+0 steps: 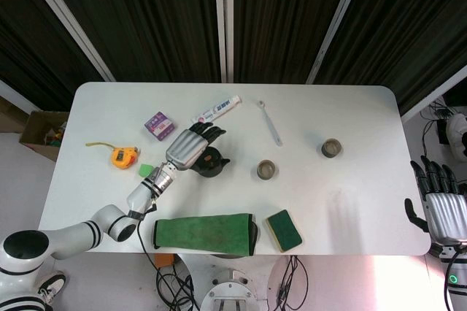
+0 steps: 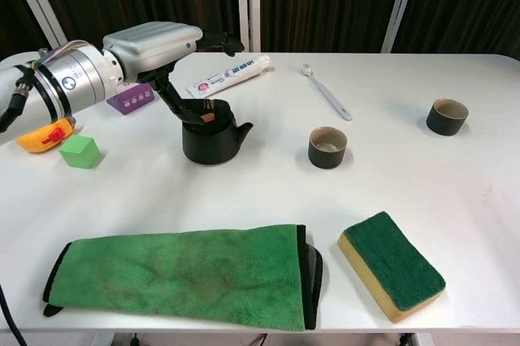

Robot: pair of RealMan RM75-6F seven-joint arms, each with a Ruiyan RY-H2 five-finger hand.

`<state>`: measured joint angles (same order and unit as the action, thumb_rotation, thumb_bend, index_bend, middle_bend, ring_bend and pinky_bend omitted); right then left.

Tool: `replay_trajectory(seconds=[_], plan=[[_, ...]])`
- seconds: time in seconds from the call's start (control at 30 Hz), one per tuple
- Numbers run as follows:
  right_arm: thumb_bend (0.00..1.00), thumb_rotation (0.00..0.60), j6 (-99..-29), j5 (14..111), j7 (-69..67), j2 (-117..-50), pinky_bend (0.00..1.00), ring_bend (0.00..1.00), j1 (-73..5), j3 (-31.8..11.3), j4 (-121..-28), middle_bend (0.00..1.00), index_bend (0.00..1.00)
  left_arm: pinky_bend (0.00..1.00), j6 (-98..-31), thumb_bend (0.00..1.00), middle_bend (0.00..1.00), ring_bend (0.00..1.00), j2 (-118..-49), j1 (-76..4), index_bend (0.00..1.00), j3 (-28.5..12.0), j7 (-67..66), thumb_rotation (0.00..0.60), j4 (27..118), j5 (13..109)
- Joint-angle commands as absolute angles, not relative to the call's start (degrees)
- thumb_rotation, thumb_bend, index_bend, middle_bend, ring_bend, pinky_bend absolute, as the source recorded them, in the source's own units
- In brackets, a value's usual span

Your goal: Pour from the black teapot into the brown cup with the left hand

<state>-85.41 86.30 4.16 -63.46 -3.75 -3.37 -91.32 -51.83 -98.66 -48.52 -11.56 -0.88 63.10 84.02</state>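
black teapot [image 2: 213,138] — centre-left of the chest view, upright on the white table [image 2: 244,192], spout toward the brown cup [image 2: 327,147] near centre. left hand [image 2: 158,47] — over the teapot, fingers apart, thumb at the lid. right hand [image 1: 444,209] — lower right of the head view, fingers spread.

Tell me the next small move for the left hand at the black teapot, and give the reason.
Probably raise the left hand a little to bring the black teapot's folded handle upright, since the hand is hooked under the handle, thumb by the lid. The teapot sits on the table, spout toward the brown cup, so pouring cannot start yet.
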Motion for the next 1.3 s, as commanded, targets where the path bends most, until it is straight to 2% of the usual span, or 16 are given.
replay_trajectory(seconds=[0.03, 0.23, 0.83, 0.93, 1.0, 1.1, 1.13, 1.2, 1.3], plan=[[0.45, 0.600, -85.1, 86.1, 4.4, -63.6, 0.00, 0.00, -3.9, -3.4, -91.4, 0.00, 0.00, 0.17, -48.4, 0.03, 0.15, 0.10, -97.3, -50.6, 0.12, -12.4, -1.1, 0.600, 63.0, 82.4], [0.45, 0.600, -85.1, 85.4, 5.4, -63.7, 0.00, 0.00, -3.8, -3.6, -91.7, 0.00, 0.00, 0.17, -39.6, 0.03, 0.15, 0.10, -94.2, -54.3, 0.12, -13.6, -1.2, 0.599, 63.0, 77.6], [0.45, 0.600, -83.0, 83.9, 6.6, -64.4, 0.00, 0.00, -4.8, -4.0, -91.8, 0.00, 0.00, 0.17, -31.3, 0.03, 0.15, 0.11, -88.7, -58.0, 0.12, -13.0, 4.4, 0.593, 67.1, 73.8], [0.45, 0.600, -83.0, 83.8, 6.5, -64.4, 0.00, 0.00, -4.8, -4.0, -91.7, 0.00, 0.00, 0.20, -29.7, 0.03, 0.17, 0.12, -86.7, -58.3, 0.13, -12.7, 7.2, 0.513, 69.9, 74.3], [0.45, 0.600, -83.1, 84.0, 6.3, -64.5, 0.00, 0.00, -4.8, -4.0, -91.5, 0.00, 0.00, 0.23, -30.0, 0.03, 0.20, 0.14, -86.0, -58.3, 0.17, -12.6, 8.6, 0.431, 71.1, 75.1], [0.45, 0.600, -83.1, 84.2, 6.1, -64.6, 0.00, 0.00, -4.9, -3.9, -91.5, 0.00, 0.00, 0.25, -30.2, 0.00, 0.27, 0.18, -85.7, -58.7, 0.23, -12.8, 9.6, 0.231, 71.8, 75.3], [0.45, 0.600, -83.2, 84.4, 6.1, -64.6, 0.00, 0.00, -4.9, -3.9, -91.5, 0.00, 0.00, 0.25, -29.7, 0.00, 0.28, 0.19, -85.6, -59.1, 0.24, -12.8, 9.8, 0.187, 71.8, 75.0], [0.45, 0.600, -83.6, 84.7, 6.0, -64.5, 0.00, 0.00, -4.8, -3.8, -91.5, 0.00, 0.00, 0.25, -28.1, 0.00, 0.31, 0.22, -85.2, -59.9, 0.25, -12.6, 9.2, 0.136, 71.8, 74.0], [0.45, 0.600, -83.9, 84.7, 5.6, -64.5, 0.00, 0.00, -4.6, -3.9, -91.3, 0.00, 0.00, 0.25, -27.0, 0.00, 0.35, 0.28, -84.9, -60.7, 0.30, -12.1, 7.2, 0.120, 71.9, 72.2]])
